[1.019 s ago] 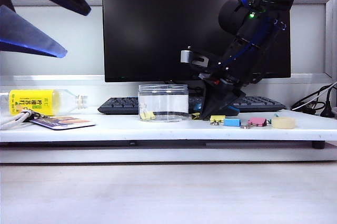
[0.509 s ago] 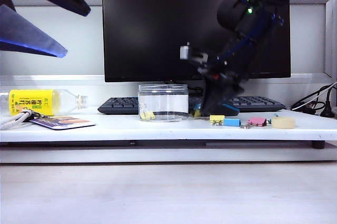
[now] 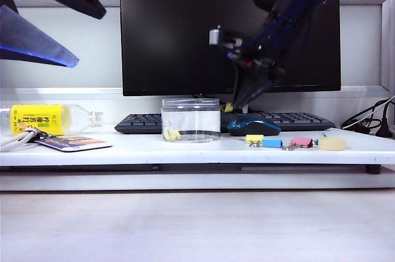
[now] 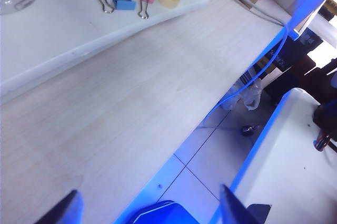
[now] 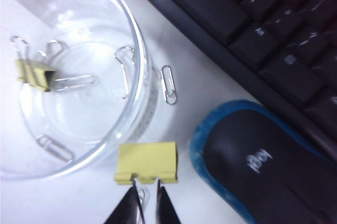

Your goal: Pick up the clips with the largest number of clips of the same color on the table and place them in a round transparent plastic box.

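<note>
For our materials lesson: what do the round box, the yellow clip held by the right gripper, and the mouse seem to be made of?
Round box: clear glossy plastic, see-through with glints.
Yellow clip, shut in the right gripper: matte painted body, probably metal; wire handles visible between the fingers.
Mouse: matte black plastic, blue rim.

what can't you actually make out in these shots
- Left gripper: left wrist view, cut off by the picture's edge; only two finger tips show, wide apart.
- Right gripper: exterior view, motion-blurred; the yellow clip it pinches by the handles is a speck there.
- Round transparent plastic box: right wrist view, far rim cut off.
- Yellow-labelled bottle: print too small to read.
</note>
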